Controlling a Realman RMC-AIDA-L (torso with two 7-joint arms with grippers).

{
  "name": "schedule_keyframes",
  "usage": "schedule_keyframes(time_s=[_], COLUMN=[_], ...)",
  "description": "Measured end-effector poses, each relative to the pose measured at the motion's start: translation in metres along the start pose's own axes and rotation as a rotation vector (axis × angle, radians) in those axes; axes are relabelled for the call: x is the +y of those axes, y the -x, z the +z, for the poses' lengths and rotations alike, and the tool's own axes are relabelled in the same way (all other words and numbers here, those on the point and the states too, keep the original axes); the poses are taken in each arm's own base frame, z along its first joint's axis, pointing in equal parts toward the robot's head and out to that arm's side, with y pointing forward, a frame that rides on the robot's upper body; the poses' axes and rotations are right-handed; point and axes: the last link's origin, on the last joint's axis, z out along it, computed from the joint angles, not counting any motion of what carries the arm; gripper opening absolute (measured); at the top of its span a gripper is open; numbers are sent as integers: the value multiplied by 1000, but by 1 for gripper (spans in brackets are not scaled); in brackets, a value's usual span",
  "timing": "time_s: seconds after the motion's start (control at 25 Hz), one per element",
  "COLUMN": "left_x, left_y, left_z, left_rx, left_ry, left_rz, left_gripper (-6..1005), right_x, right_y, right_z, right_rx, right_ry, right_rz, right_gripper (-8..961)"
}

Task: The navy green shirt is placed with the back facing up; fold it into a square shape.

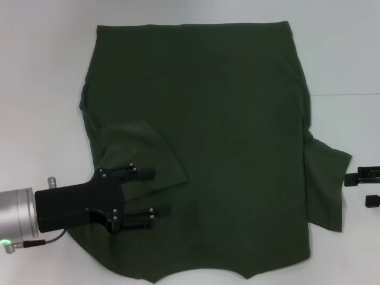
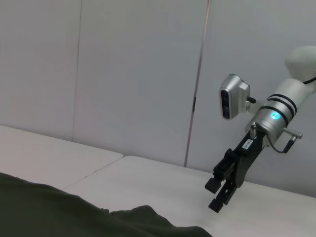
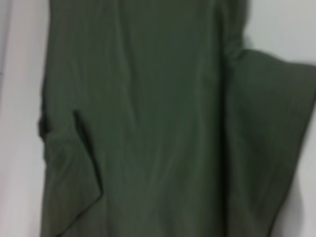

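The navy green shirt (image 1: pixel 225 136) lies spread flat on the white table (image 1: pixel 41 71), its hem at the far side. Its left sleeve (image 1: pixel 139 154) is folded inward onto the body, and the right sleeve (image 1: pixel 326 178) sticks out flat. My left gripper (image 1: pixel 157 193) hovers over the shirt's near left part, just below the folded sleeve, open with nothing between its fingers. Beside the right sleeve, at the view's right edge, my right gripper (image 1: pixel 363 189) is open. The left wrist view shows that right gripper (image 2: pixel 216 194) above the table beyond the shirt's edge (image 2: pixel 74 217). The shirt (image 3: pixel 148 123) fills the right wrist view.
Bare white table surrounds the shirt on the left, far and right sides. A seam (image 1: pixel 347 94) runs across the table at the right. Grey wall panels (image 2: pixel 138 74) stand behind the table.
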Motion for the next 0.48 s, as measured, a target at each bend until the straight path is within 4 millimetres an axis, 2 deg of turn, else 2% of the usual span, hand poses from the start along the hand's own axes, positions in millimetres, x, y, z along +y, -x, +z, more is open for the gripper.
schedule_keyframes(time_s=[0.28,0.48], left_x=[-1,-1], left_y=[-2,-3], left_z=[2,3], left_rx=[7,7], left_ry=[3,3], left_rz=[1,0], left_gripper=[817,817], right_x=[-5,-7], right_y=[1,-2], right_z=[3,14], right_rx=[-12,1], right_ry=[-33,-34], right_rz=[9,19], right_gripper=[924,924])
